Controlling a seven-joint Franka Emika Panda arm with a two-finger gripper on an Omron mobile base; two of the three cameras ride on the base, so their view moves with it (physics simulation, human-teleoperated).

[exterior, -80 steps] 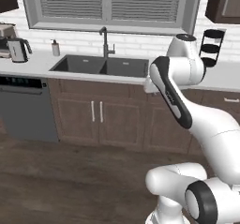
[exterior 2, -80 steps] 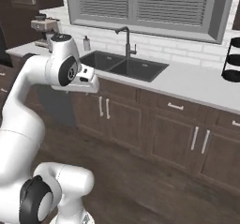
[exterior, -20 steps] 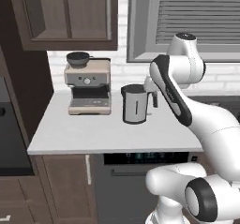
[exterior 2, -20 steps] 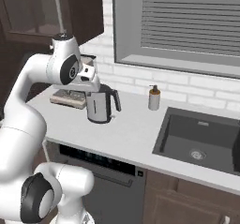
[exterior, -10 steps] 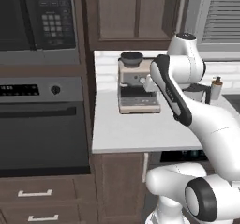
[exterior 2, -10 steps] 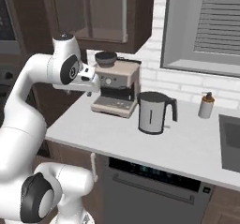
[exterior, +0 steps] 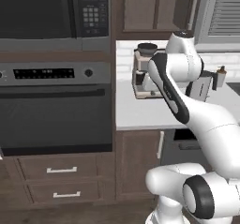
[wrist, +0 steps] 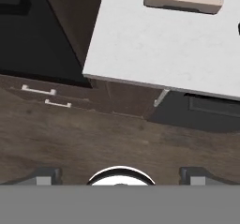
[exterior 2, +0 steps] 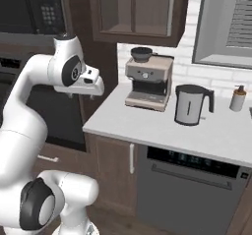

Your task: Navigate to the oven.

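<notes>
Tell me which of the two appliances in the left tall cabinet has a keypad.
The microwave, the upper one; the oven below it has round knobs instead.

A coffee machine (exterior 2: 149, 81) stands upright near the left edge of the desk (exterior 2: 128, 121), a dark bowl-like top on it. To its right and apart from it is a kettle (exterior 2: 189, 105), upright, its dark handle pointing right. Further right, a soap bottle (exterior 2: 238, 99) with a brown top stands toward the rear edge. Below the desk's front edge are a narrow cabinet (exterior 2: 115, 175) with a vertical handle and, beside it, a dishwasher (exterior 2: 189, 194). A wall cabinet (exterior 2: 135, 13) hangs above the coffee machine, left of a window (exterior 2: 224, 27) with slatted blinds.
</notes>
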